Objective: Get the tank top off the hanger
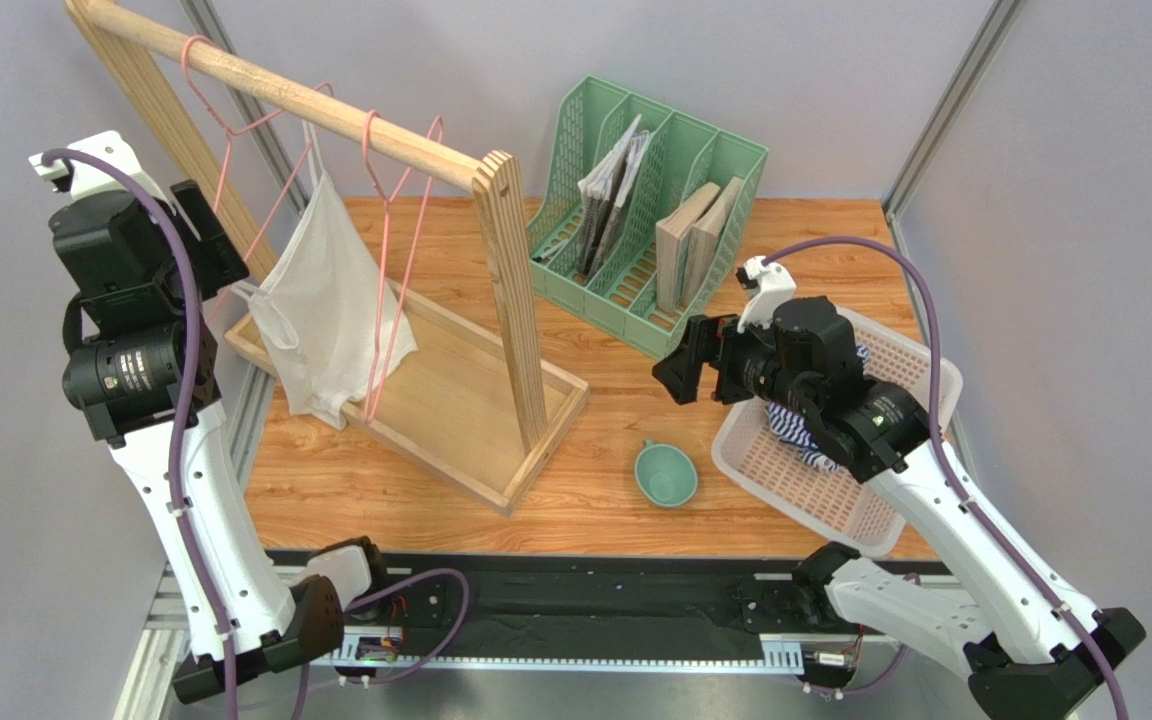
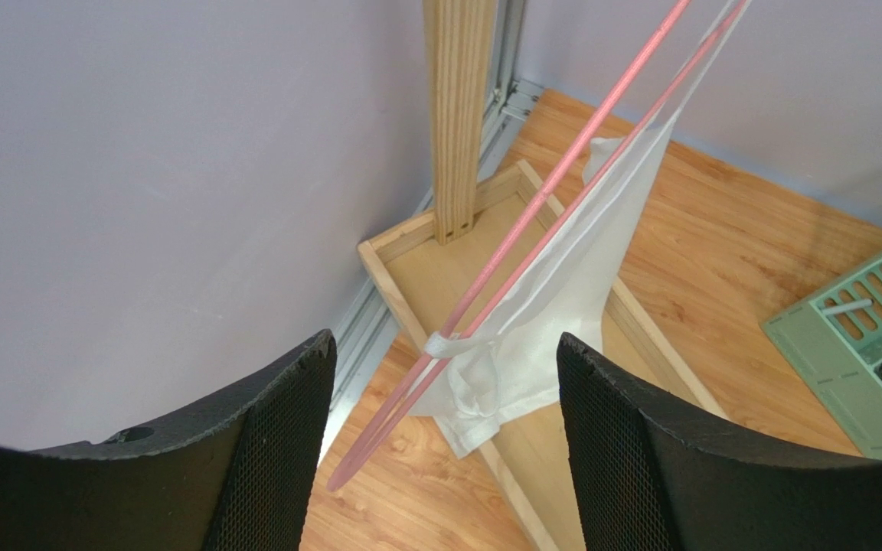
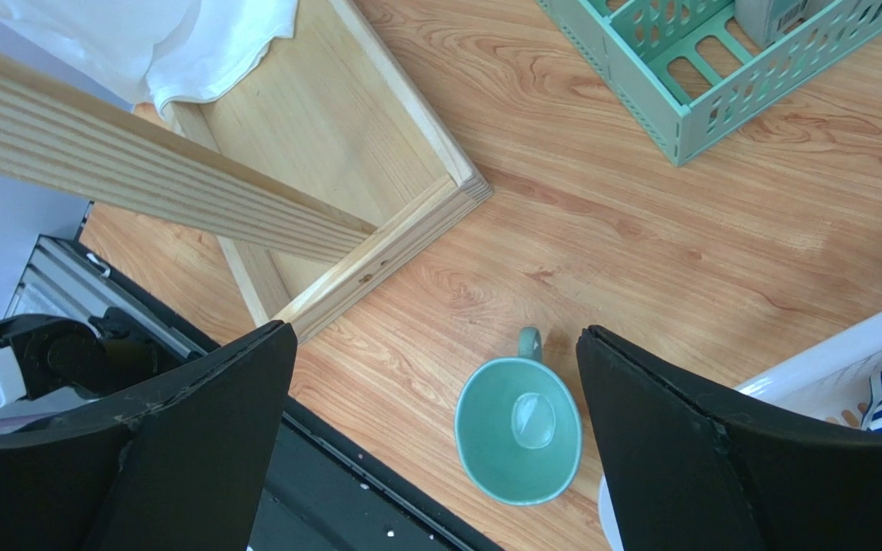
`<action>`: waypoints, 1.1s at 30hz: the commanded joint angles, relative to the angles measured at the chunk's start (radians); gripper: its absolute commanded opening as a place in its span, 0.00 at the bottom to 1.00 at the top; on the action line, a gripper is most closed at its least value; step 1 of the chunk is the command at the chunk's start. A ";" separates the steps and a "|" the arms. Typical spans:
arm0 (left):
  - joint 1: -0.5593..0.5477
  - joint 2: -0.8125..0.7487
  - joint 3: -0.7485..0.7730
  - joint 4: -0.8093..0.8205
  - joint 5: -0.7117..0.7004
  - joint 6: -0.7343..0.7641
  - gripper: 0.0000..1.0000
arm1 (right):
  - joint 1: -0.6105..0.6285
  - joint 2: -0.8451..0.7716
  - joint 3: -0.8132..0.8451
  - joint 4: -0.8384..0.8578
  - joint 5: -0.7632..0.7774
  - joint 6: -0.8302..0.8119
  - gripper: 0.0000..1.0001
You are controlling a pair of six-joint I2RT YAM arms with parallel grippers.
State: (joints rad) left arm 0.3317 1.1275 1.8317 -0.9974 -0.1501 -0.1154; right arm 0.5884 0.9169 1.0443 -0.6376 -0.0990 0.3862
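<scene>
A white tank top [image 1: 319, 308] hangs from a pink wire hanger [image 1: 394, 225] on the wooden rack's rail [image 1: 289, 93]. One strap is looped over the hanger's lower corner, as the left wrist view shows, with the tank top [image 2: 549, 310] and the hanger [image 2: 503, 258] ahead of the fingers. My left gripper [image 1: 229, 255] is open and empty, just left of the garment. My right gripper [image 1: 683, 365] is open and empty, raised above the table right of the rack; it also shows in the right wrist view [image 3: 434, 442].
The wooden rack's base tray [image 1: 462, 405] and upright post [image 1: 515, 293] stand mid-table. A second empty pink hanger [image 1: 237, 113] hangs further right. A green mug [image 1: 665, 473], a green file organiser [image 1: 642, 210] and a white basket [image 1: 823, 465] holding striped cloth lie to the right.
</scene>
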 commanded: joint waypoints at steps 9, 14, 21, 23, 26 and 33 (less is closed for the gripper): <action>0.073 0.068 -0.112 0.126 0.115 0.039 0.77 | 0.004 -0.081 -0.024 0.075 -0.077 -0.024 1.00; 0.075 0.034 -0.192 0.183 0.204 0.002 0.71 | 0.004 -0.072 -0.029 0.079 -0.090 -0.024 1.00; 0.073 -0.034 -0.291 0.267 0.277 -0.043 0.52 | 0.004 -0.075 -0.026 0.078 -0.087 -0.023 1.00; 0.075 -0.044 -0.301 0.275 0.288 -0.049 0.50 | 0.004 -0.072 -0.027 0.078 -0.080 -0.024 1.00; 0.075 -0.055 -0.304 0.278 0.319 -0.059 0.49 | 0.004 -0.066 -0.027 0.079 -0.076 -0.024 1.00; 0.075 -0.029 -0.262 0.261 0.336 -0.058 0.51 | 0.004 -0.064 -0.024 0.078 -0.071 -0.026 1.00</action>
State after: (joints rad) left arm 0.3962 1.0809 1.5326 -0.7605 0.1574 -0.1593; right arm 0.5884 0.8551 1.0271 -0.6075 -0.1741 0.3763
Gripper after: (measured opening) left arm 0.506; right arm 0.998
